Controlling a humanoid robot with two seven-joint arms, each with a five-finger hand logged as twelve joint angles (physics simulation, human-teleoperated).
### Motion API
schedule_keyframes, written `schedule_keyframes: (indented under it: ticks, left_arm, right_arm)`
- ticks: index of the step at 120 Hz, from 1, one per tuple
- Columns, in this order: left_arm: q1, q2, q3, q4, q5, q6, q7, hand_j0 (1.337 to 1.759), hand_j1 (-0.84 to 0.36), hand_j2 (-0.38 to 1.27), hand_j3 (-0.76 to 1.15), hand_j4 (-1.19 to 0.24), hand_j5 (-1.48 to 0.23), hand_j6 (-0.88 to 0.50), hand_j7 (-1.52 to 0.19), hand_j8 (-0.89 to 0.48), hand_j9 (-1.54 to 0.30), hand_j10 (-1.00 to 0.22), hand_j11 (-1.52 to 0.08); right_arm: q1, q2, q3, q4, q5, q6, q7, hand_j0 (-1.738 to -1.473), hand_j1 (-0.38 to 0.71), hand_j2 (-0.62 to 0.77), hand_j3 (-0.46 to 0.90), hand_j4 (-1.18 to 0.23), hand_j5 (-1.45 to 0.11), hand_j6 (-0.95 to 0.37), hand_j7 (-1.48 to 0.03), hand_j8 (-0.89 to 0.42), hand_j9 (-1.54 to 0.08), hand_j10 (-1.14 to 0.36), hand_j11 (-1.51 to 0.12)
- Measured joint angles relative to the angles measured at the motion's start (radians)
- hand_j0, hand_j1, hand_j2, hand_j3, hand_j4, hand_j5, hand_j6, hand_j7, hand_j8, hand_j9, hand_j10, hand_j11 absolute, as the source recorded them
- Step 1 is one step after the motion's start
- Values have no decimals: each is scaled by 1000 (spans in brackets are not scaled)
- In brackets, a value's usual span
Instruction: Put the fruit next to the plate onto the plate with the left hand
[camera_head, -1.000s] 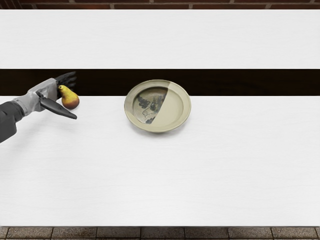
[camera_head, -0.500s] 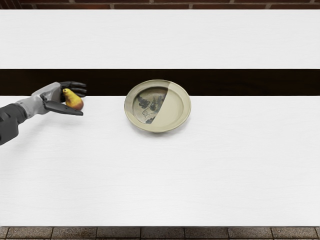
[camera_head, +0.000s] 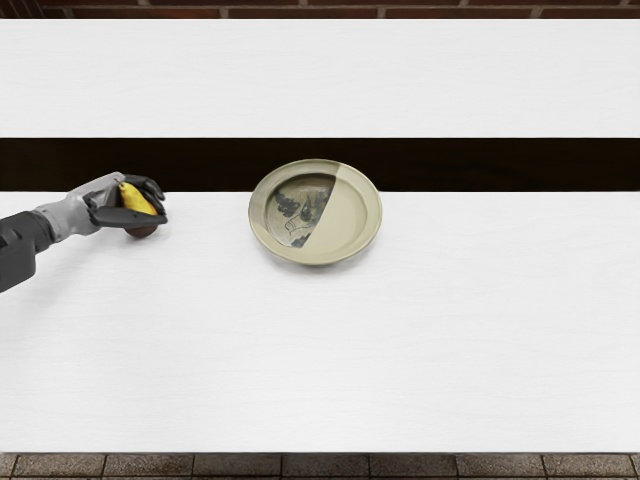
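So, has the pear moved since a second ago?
Yes, slightly: the pear has tipped over in the left hand, but is no closer to the plate, still left of it.

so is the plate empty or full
Empty: the plate holds only its painted pattern; the pear is in the left robot hand, apart from it.

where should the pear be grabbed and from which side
Take the pear around its round belly, coming from the left, thumb in front, fingers behind, as the left hand has it. Its narrow neck seems to tilt up-left and would likely slip; the plate lies to its right.
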Motion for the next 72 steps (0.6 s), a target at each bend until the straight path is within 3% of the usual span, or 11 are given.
schedule_keyframes:
  ticks: [8, 9, 14, 17, 18, 24, 25, 29, 33, 53, 72]
  left_arm:
    - [0, 4, 5, -1, -2, -6, -1, 1652, -427, 60, 0, -770, -1064, -756, -1093, -486, -1094, -538, -486]
    - [0, 4, 5, -1, -3, -6, -1, 1651, -429, 65, 0, -772, -1070, -757, -1102, -481, -1103, -556, -426]
    - [-1, 4, 7, -1, -3, -6, -1, 1649, -438, 90, 0, -783, -1093, -763, -1135, -460, -1130, -525, -520]
    - [-2, 4, 8, -2, -3, -7, -1, 1648, -439, 100, 0, -788, -1107, -765, -1154, -447, -1144, -553, -433]
    - [-2, 5, 8, -2, -3, -7, -1, 1648, -439, 104, 0, -789, -1111, -767, -1158, -446, -1146, -534, -490]
    - [-2, 5, 8, -3, -5, -11, -2, 1647, -450, 126, 0, -782, -1162, -759, -1209, -418, -1180, -534, -443]
    - [-2, 5, 8, -2, -5, -11, -2, 1647, -452, 131, 0, -783, -1164, -761, -1211, -418, -1179, -516, -524]
    - [-4, 5, 10, -2, -2, -11, -1, 1646, -467, 155, 0, -780, -1189, -756, -1238, -406, -1190, -488, -565]
    - [-7, 5, 13, -2, 1, -10, -1, 1645, -473, 175, 0, -777, -1212, -748, -1259, -394, -1197, -514, -505]
    - [-34, 4, 31, -1, 14, 5, 3, 1642, -487, 248, 0, -795, -1234, -751, -1260, -416, -1186, -536, -837]
    - [-66, 4, 31, -1, -3, 8, 6, 1636, -500, 283, 0, -799, -1253, -730, -1275, -377, -1219, -438, -1061]
  right_arm:
    - [0, 0, 0, 0, 0, 0, 0, -1658, -314, -6, 0, -30, -38, -30, -38, -30, -38, -29, -38]
    - [0, 0, 0, 0, 0, 0, 0, -1658, -314, -6, 0, -30, -38, -30, -38, -30, -38, -29, -38]
    - [0, 0, 0, 0, 0, 0, 0, -1658, -314, -6, 0, -30, -38, -30, -38, -30, -38, -29, -38]
    - [0, 0, 0, 0, 0, 0, 0, -1658, -314, -6, 0, -30, -38, -30, -38, -30, -38, -29, -38]
    - [0, 0, 0, 0, 0, 0, 0, -1658, -314, -6, 0, -30, -38, -30, -38, -30, -38, -29, -38]
    - [0, 0, 0, 0, 0, 0, 0, -1658, -314, -6, 0, -30, -38, -30, -38, -30, -38, -29, -38]
    - [0, 0, 0, 0, 0, 0, 0, -1658, -314, -6, 0, -30, -38, -30, -38, -30, -38, -29, -38]
    - [0, 0, 0, 0, 0, 0, 0, -1658, -314, -6, 0, -30, -38, -30, -38, -30, -38, -29, -38]
    - [0, 0, 0, 0, 0, 0, 0, -1658, -314, -6, 0, -30, -38, -30, -38, -30, -38, -29, -38]
    - [1, 0, 1, 1, 0, 0, -3, -1658, -314, -6, 0, -30, -38, -30, -38, -30, -38, -29, -38]
    - [0, 0, 2, 1, 1, 0, -9, -1658, -314, -6, 0, -30, -38, -30, -38, -30, -38, -29, -38]
